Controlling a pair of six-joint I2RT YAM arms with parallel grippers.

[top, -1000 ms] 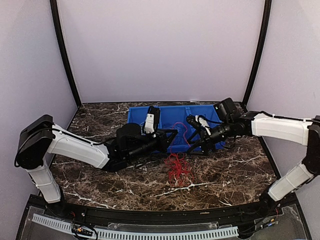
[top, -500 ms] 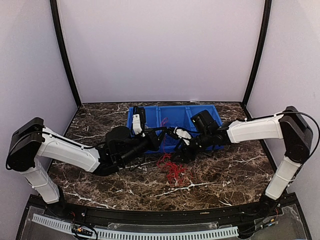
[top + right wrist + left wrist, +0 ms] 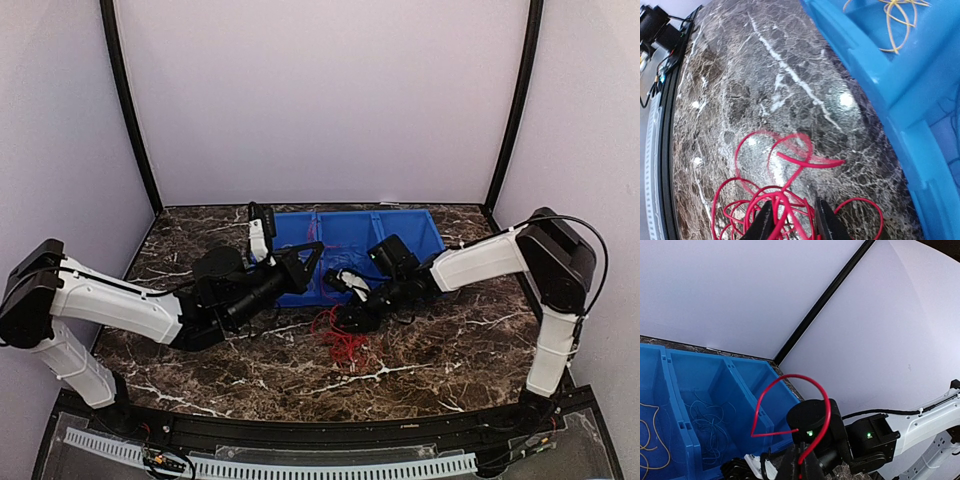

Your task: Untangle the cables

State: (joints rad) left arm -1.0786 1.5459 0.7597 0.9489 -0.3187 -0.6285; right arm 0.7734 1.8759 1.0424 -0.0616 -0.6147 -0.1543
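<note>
Left gripper [image 3: 801, 467]: clamped on one red cable [image 3: 827, 410], lifted near blue bin [image 3: 671, 390], likely to draw it free.
Right gripper [image 3: 792, 222]: straddling red tangle [image 3: 780, 197] on table [image 3: 765, 75], probably anchoring it; grip unclear.

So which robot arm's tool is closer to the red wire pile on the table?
Right. The right tool is down in the red wire pile, strands between its fingers. The left tool is farther back by the blue bin, pinching one red strand.

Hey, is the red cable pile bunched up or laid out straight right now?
Bunched up: the red cables sit in a looped heap on the table, right fingers straddling the loops.
</note>
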